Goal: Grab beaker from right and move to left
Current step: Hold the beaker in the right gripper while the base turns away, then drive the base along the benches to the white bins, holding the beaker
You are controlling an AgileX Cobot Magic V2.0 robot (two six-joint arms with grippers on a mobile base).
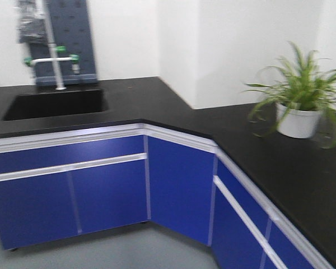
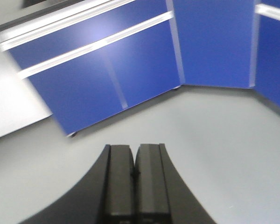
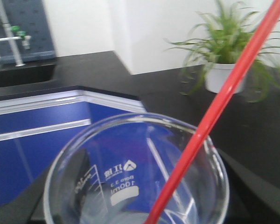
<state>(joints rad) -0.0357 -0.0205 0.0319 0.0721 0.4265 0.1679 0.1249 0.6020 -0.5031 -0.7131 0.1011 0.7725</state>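
Observation:
The beaker (image 3: 123, 179), small clear glass marked 100ml, fills the lower right wrist view with a thin red rod (image 3: 224, 93) leaning out of it to the upper right. My right gripper (image 3: 135, 207) is shut on the beaker, with dark fingers (image 3: 21, 205) showing on either side of the glass, and holds it in the air in front of the blue cabinets. My left gripper (image 2: 134, 148) is shut and empty, hanging over the grey floor (image 2: 224, 140) and facing the cabinet doors. Neither gripper nor the beaker shows in the front view.
A black L-shaped counter (image 1: 157, 106) runs over blue cabinets (image 1: 179, 185). It has a sink (image 1: 56, 103) and faucet (image 1: 53, 59) at the back left. At the right stands a potted plant (image 1: 299, 106) in a white pot. White walls stand behind.

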